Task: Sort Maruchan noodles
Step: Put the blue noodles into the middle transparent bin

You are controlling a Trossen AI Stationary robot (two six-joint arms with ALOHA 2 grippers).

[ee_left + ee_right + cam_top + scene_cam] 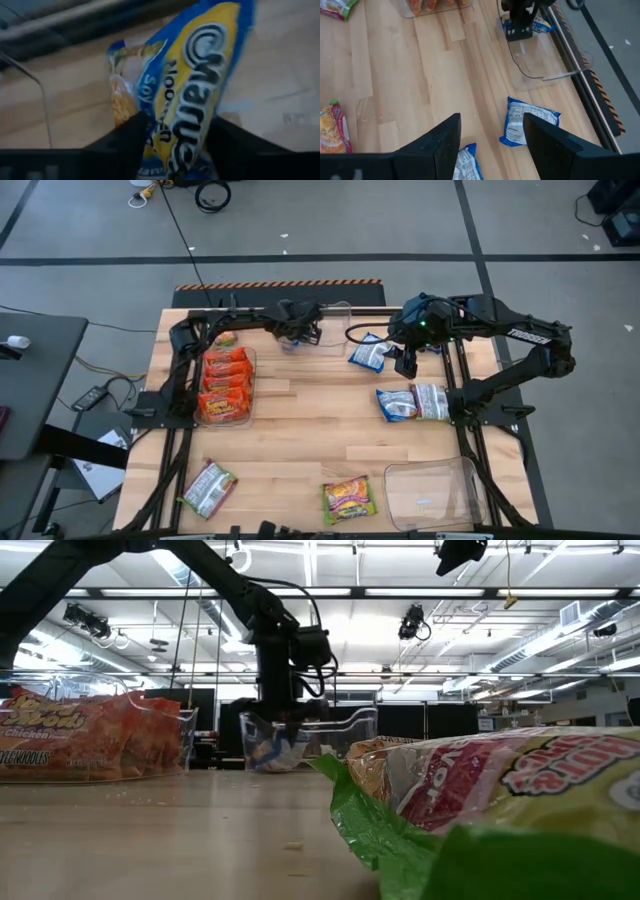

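Holding a blue-and-yellow Maruchan packet (187, 95), the left gripper (293, 332) hung over a clear tray (335, 315) at the table's far edge.

Its two dark fingers (131, 137) pinched the packet's lower end, and the low view showed the packet (270, 748) dangling down inside that tray (345, 735). The right gripper (405, 362) hovered with fingers (445, 142) spread above the wooden table (300, 440), near the far right side, just beside a blue packet (368, 354) lying flat. Two more packets, one blue (396, 404) and one silver-white (432, 400), lay side by side near the right edge. A second clear tray (248, 360) by the left edge held a row of orange-red packets (226, 383). Along the near edge lay a silver-white-and-red packet (209, 489) towards the left corner, a yellow-green packet (347, 500) in the middle, and a third clear tray (432, 493) at the right corner.
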